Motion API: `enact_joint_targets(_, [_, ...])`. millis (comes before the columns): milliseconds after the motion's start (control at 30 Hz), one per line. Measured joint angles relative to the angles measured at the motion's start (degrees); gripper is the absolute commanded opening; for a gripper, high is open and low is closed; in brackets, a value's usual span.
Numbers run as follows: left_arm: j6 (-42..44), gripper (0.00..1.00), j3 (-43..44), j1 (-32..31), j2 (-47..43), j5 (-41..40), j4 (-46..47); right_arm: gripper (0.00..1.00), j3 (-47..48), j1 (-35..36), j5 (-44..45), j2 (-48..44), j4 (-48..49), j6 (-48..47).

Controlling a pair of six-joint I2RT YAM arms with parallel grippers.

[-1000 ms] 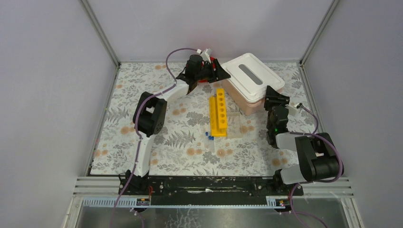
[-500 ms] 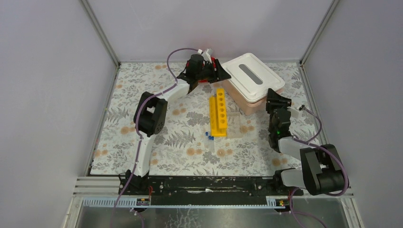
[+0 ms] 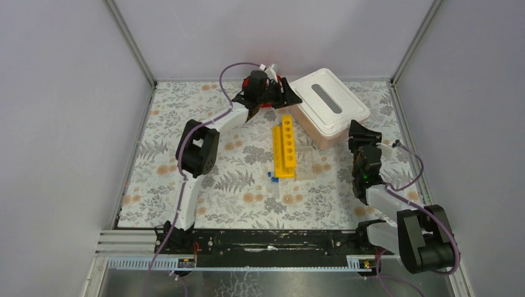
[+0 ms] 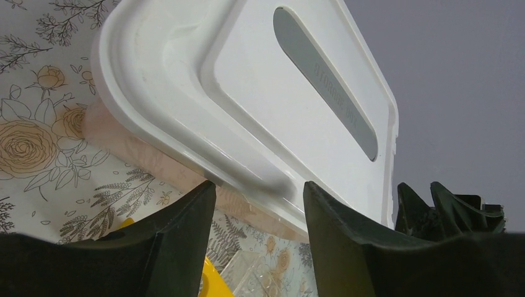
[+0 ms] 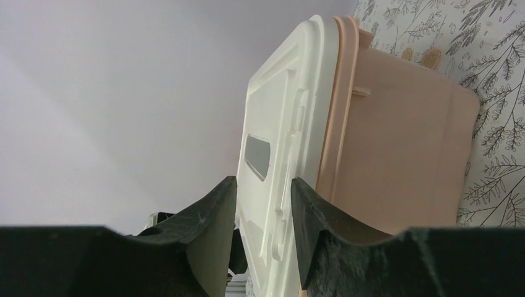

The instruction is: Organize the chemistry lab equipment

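The pinkish bin point(image 3: 322, 142) stands at the back right with its white lid point(image 3: 328, 102) on top. My left gripper point(image 3: 290, 96) is open at the lid's left corner; in the left wrist view point(image 4: 257, 184) the lid's point(image 4: 247, 93) rim overhangs the bin wall point(image 4: 124, 142) just beyond the fingertips. My right gripper point(image 3: 360, 130) is open at the bin's near right corner, facing the lid's point(image 5: 278, 142) edge and the bin point(image 5: 396, 142) in the right wrist view point(image 5: 263, 180). The yellow rack point(image 3: 285, 148) lies mid-table, with blue-capped tubes point(image 3: 272, 178) at its near end. The tongs are out of view.
A clear plastic piece point(image 3: 308, 155) lies right of the rack, also showing in the left wrist view point(image 4: 254, 275) beside the rack's yellow end point(image 4: 213, 279). Grey walls with metal posts enclose the floral mat point(image 3: 186, 111) on three sides.
The right arm has drawn back slightly toward the near edge, its gripper still at the bin's near right corner. The lid is still on the bin. The left gripper moved slightly right.
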Motion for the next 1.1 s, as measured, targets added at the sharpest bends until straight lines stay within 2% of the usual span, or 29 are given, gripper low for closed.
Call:
enact_joint_targets(200, [0.1,0.61,0.7,-0.2,0.7,0.0,-0.4,0.47,0.0,0.0,0.8,-3.2,-5.0,-1.8])
enact_joint_targets(367, [0.5,0.61,1.5,-0.3,1.2,0.0,-1.0,0.47,3.1,0.0,1.1,-4.1,-14.1,-4.5])
enact_joint_targets(733, [1.4,0.61,5.1,-0.3,2.9,0.1,-3.7,0.49,18.9,-0.7,1.2,-3.7,-32.0,-12.9])
enact_joint_targets(933, [1.8,0.61,5.7,-0.3,3.0,0.2,-4.5,0.49,28.8,-2.4,-0.4,0.9,-41.6,-14.8])
enact_joint_targets(1100, [2.6,0.61,6.2,-0.3,3.0,0.3,-5.7,0.49,33.2,-2.6,-2.3,4.1,-48.8,-15.6])
